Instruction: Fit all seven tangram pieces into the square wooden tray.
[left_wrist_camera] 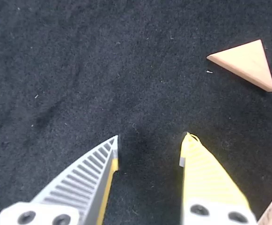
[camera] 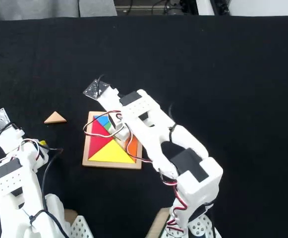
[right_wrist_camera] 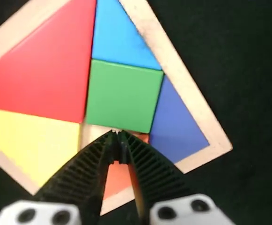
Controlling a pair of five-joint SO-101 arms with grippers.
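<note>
Past the black ribbed right gripper (right_wrist_camera: 117,137) lie a green square piece (right_wrist_camera: 121,96), red triangle (right_wrist_camera: 42,77), yellow triangle (right_wrist_camera: 33,140), light-blue triangle (right_wrist_camera: 119,37), dark-blue piece (right_wrist_camera: 173,124), and perhaps an orange piece (right_wrist_camera: 119,182) beneath it. The left gripper (left_wrist_camera: 150,140) has grey and yellow ribbed fingers (left_wrist_camera: 91,171), facing a pale bare-wood triangle (left_wrist_camera: 246,65).

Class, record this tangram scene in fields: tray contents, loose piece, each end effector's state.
Tray: square wooden tray, holding red triangle, yellow triangle, light blue triangle, green square, dark blue triangle, orange piece.
Loose piece: plain wooden triangle on black cloth, apart from tray.
Left end effector: open, near that triangle.
Right end effector: shut, over the tray.
</note>
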